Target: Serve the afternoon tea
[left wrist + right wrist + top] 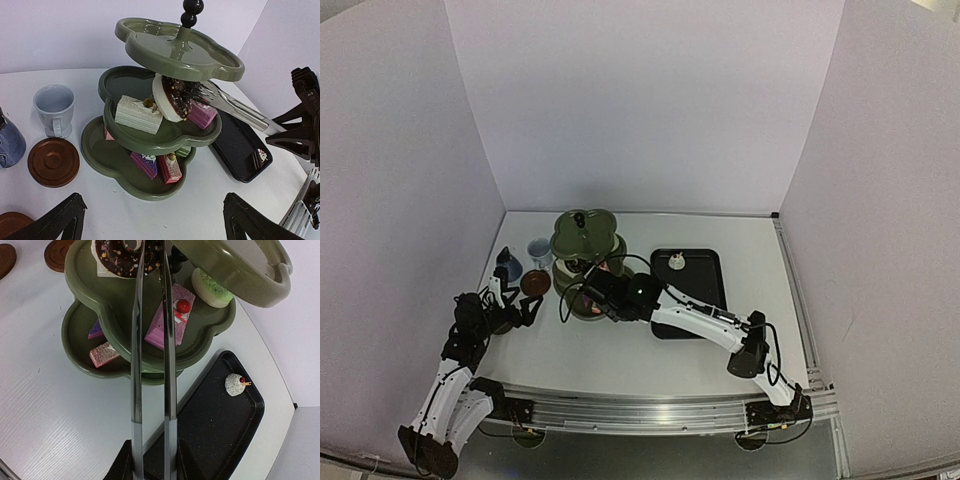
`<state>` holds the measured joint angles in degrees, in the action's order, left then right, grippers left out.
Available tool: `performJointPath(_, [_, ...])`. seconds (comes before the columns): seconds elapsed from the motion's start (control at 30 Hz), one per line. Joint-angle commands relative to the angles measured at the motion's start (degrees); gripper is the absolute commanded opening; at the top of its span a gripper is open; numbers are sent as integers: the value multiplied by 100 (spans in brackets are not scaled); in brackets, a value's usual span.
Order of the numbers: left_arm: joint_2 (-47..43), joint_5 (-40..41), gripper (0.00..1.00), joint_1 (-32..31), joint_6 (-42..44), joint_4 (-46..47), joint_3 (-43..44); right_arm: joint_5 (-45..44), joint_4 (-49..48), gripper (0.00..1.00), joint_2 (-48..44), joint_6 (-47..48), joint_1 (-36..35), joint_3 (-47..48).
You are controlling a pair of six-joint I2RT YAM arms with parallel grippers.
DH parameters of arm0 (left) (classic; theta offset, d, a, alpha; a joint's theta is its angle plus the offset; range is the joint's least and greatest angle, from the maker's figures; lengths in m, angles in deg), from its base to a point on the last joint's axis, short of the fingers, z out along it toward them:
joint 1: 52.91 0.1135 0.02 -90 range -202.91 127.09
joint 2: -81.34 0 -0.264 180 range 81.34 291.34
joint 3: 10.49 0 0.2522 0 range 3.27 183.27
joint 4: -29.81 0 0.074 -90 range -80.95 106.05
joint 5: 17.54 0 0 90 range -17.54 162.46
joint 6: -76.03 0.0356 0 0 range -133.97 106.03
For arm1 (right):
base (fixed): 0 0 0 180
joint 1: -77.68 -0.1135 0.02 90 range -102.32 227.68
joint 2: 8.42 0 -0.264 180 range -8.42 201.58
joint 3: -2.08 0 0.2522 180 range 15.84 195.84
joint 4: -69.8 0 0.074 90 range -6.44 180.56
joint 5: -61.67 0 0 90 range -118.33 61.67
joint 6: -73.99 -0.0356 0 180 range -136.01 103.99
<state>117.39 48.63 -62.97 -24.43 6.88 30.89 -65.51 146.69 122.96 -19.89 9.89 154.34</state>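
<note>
Your right gripper is clenched on the tongs, which pinch the chocolate ring tilted over the middle tier of the stand (angled, I judge, to slip under its top tier).

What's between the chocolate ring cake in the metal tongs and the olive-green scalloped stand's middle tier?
Nothing visible: the chocolate ring cake leans tilted over the middle tier, between a white slice and a pink slice.
</note>
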Motion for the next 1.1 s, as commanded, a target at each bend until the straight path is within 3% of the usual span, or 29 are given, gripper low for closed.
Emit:
performJointPath(0.0, [-26,19,97,19,80,42,1,227,-271,0,-40,-66,11,281])
performJointPath(0.43, [-4,20,97,16,97,49,-37,665,-275,0,-846,-298,-113,-522])
performJointPath(0.8, [12,0,97,18,97,86,-64,732,-249,0,-2058,-926,15,-2009])
performJointPath(1.07, [9,-29,97,18,44,143,-90,681,-221,0,-2115,-1077,120,-2025])
